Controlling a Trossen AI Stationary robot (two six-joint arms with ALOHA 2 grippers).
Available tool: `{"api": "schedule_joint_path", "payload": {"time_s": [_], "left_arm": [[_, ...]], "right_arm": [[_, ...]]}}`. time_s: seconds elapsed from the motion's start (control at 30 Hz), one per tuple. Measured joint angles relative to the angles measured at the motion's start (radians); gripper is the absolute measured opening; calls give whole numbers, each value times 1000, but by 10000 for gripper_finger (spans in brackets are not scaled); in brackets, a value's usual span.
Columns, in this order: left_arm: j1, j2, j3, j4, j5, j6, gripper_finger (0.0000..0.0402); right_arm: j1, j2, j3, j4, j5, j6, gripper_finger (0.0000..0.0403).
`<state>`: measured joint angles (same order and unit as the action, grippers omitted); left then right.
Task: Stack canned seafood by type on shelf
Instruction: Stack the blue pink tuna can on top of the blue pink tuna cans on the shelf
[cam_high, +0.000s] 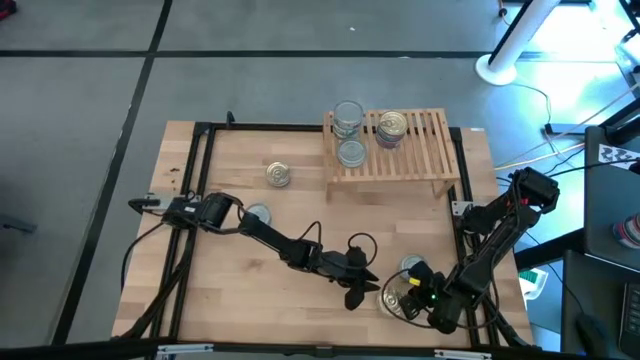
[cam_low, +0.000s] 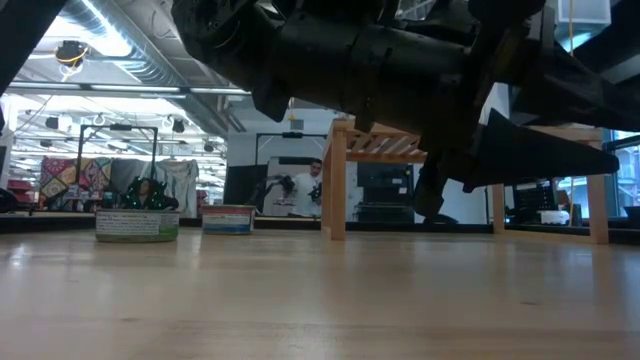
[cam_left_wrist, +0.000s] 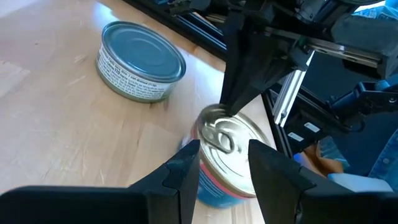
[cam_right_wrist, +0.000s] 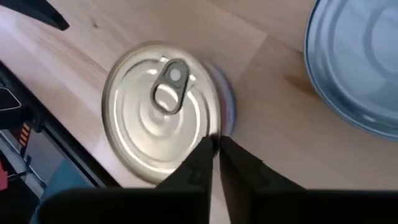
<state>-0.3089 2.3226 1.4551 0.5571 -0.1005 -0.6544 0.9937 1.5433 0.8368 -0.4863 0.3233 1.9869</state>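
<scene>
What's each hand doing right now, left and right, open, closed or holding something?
Left hand: open, straddling the gold-top can.
Right hand: shut, empty, above that can's rim.

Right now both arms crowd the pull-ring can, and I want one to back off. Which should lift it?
Probably left: the left gripper straddles the pull-ring can, open. The right gripper is shut above its rim, holding nothing.

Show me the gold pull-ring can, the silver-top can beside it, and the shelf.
gold pull-ring can (cam_right_wrist: 163, 112), right wrist view, lid centre
silver-top can (cam_left_wrist: 144, 51), left wrist view, top
shelf (cam_high: 415, 150), high view, slats
</scene>
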Motion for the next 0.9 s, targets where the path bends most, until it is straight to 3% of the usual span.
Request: {"api": "schedule_joint_path", "payload": {"time_s": [0.13,0.57,0.9], "left_arm": [[2,0,0,0,2,0,131],[19,-1,0,0,49,2,131],[14,-18,-1,1,150,274,131]], "right_arm": [[-9,5,0,18,1,-1,5],[-25,56,3,96,31,-2,3],[-27,63,-4,50,41,6,2]]}}
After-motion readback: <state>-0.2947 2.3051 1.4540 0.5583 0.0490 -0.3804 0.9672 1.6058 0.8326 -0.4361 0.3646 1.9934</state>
